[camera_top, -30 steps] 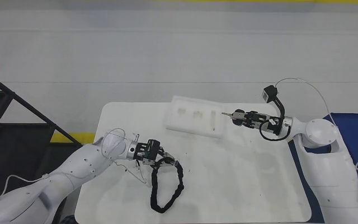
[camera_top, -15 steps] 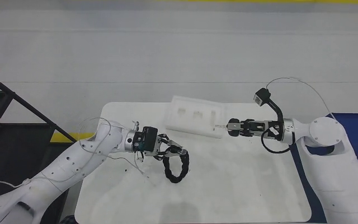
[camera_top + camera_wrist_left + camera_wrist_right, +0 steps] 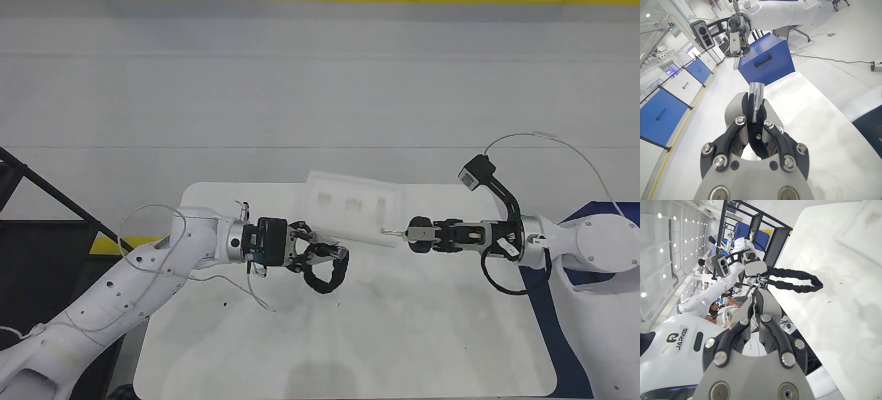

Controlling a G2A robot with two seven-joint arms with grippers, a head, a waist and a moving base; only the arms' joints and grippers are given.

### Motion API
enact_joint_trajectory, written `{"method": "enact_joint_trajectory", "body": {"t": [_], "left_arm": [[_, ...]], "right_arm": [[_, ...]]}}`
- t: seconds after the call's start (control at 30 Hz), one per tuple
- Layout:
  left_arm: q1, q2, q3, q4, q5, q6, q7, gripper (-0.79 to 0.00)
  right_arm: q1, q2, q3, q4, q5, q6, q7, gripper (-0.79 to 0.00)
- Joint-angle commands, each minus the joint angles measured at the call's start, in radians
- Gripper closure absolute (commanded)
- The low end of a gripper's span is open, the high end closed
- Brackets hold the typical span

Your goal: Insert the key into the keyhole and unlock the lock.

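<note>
The lock is a chrome cylinder [image 3: 756,94] on a black sleeved cable loop [image 3: 326,271]. My left gripper [image 3: 303,252] is shut on it and holds it above the white table [image 3: 430,330], left of centre, with the cylinder's end facing the other arm. The loop [image 3: 797,281] hangs off to one side of the cylinder [image 3: 750,281]. My right gripper [image 3: 412,237] is shut on the key [image 3: 735,63], whose blade points at the lock across a gap. In the right wrist view the key [image 3: 755,300] shows edge-on between the fingers of that gripper [image 3: 758,296].
A white foam tray [image 3: 350,208] with moulded recesses lies at the table's back edge, just behind the gap between the grippers. A black metal frame [image 3: 40,200] stands off the table's left side. A blue cabinet [image 3: 768,62] stands beyond the table's end.
My left gripper carried the lock up and toward the table's centre, drawing the cable loop off the surface. My right gripper came in toward it with the key, and the gap narrowed.
</note>
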Motion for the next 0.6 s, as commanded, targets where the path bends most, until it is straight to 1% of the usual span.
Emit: {"method": "enact_joint_trajectory", "body": {"t": [0.0,0.1,0.2,0.57], "left_arm": [[-0.009,-0.013,0.012,0.007,0.0,0.009,-0.011,0.0],[-0.033,-0.038,0.033,0.031,-0.003,0.025,-0.022,0.0],[-0.055,-0.056,0.05,0.052,0.01,0.025,-0.042,0.0],[-0.058,-0.058,0.051,0.054,0.012,0.026,-0.044,0.0]], "right_arm": [[-0.005,0.002,0.0,-0.011,-0.009,0.006,-0.008,0.0],[-0.014,0.007,0.003,-0.023,-0.036,0.021,-0.035,0.0],[-0.014,0.007,0.003,-0.023,-0.036,0.021,-0.035,0.0],[-0.014,0.007,0.003,-0.023,-0.036,0.021,-0.035,0.0]]}}
